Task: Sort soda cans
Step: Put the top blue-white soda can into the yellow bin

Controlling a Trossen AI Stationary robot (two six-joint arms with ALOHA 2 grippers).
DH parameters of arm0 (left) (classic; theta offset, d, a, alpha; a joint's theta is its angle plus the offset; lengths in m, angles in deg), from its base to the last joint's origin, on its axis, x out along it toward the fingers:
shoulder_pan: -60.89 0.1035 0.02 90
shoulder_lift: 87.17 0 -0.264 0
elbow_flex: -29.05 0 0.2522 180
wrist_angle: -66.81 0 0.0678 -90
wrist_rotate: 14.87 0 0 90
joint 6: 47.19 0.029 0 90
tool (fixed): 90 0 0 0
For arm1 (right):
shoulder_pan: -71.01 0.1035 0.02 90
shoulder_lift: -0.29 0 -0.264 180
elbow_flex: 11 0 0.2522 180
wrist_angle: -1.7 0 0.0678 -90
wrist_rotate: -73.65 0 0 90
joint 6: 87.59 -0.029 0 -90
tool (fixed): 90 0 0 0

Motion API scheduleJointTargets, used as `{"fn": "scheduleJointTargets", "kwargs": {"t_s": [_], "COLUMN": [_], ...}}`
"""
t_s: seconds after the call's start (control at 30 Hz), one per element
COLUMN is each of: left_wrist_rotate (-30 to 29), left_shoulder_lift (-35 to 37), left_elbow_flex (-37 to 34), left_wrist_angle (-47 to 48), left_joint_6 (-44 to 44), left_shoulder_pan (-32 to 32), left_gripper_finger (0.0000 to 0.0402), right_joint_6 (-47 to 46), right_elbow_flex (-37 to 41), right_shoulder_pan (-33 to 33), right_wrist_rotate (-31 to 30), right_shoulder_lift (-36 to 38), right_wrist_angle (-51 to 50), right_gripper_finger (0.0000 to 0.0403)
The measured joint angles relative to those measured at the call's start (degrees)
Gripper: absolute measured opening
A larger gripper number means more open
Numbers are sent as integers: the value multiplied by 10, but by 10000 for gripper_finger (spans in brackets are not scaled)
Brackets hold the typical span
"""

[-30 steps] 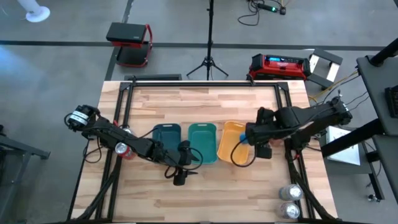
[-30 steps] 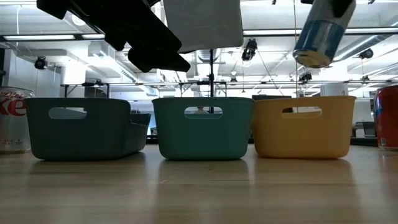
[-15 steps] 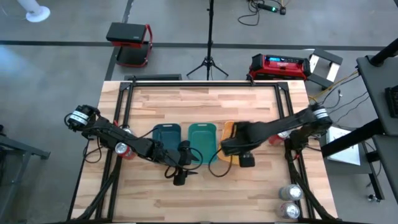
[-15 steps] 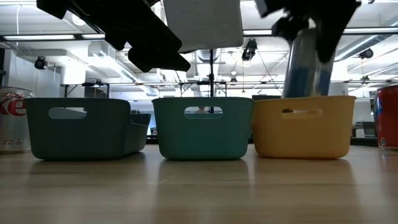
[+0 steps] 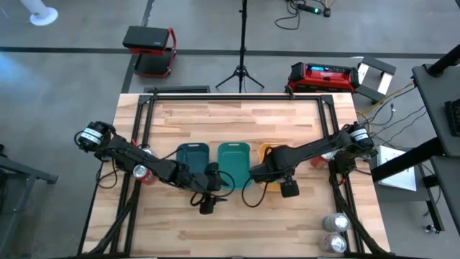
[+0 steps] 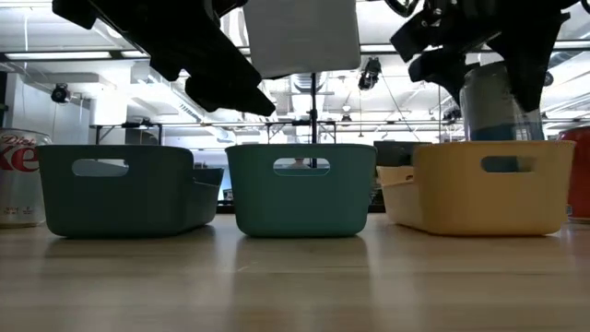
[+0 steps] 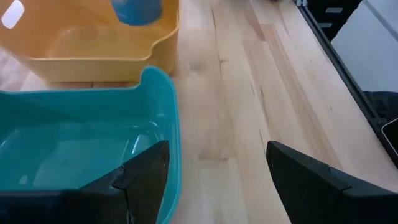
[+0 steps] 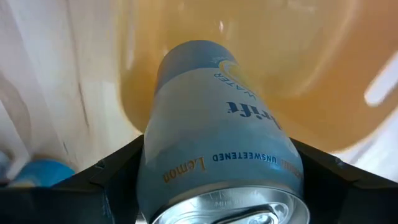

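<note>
1. Three plastic trays sit in a row near the middle of the wooden table [image 5: 237, 119]: a dark teal tray [image 5: 192, 160], a lighter teal tray [image 5: 233, 158] and an orange tray [image 6: 489, 189].
2. The right gripper [image 8: 217, 186] is clamped on a pale blue can [image 8: 214, 143] printed with "unsweetened lemon"; the dark fingers [image 8: 348, 186] press against both sides of it.
3. From table height, this can [image 6: 493, 106] stands upright inside the orange tray, its upper part rising above the rim, with the right arm's dark links over it.
4. From above, the right arm reaches in from the table's right edge and covers most of the orange tray [image 5: 267, 151].
5. The left gripper [image 7: 214, 171] hangs over the lighter teal tray [image 7: 81, 149] with its jaws spread apart and nothing between them.
6. A silver Diet Coke can [image 6: 18, 180] stands on the table at the left edge, well apart from the dark teal tray [image 6: 124, 189].
7. From above, a red can [image 5: 141, 173] shows at that left side under the left arm.
8. Two silver cans [image 5: 335, 223] [image 5: 332, 243] stand close together at the table's near right corner.
9. A red can [image 6: 583, 175] shows just behind the orange tray at the right edge of the table-height view.
</note>
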Motion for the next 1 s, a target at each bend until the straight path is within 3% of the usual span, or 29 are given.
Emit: {"fn": "scheduleJointTargets", "kwargs": {"t_s": [0.27,0.47,0.7,1.0], "left_wrist_rotate": [0,0,0,0], "left_shoulder_lift": [0,0,0,0], "left_elbow_flex": [0,1,1,1], "left_wrist_angle": [-2,-10,-6,-5], "left_joint_6": [0,0,4,11], "left_shoulder_pan": [0,0,0,0], "left_gripper_finger": [254,254,254,254], "right_joint_6": [1,37,73,102], "right_elbow_flex": [0,0,12,81], "right_shoulder_pan": [-21,-84,-150,-184], "right_wrist_rotate": [-30,-45,-33,-2], "right_shoulder_lift": [11,12,12,12], "right_wrist_angle": [8,33,58,111], "right_gripper_finger": [306,306,306,307]}}
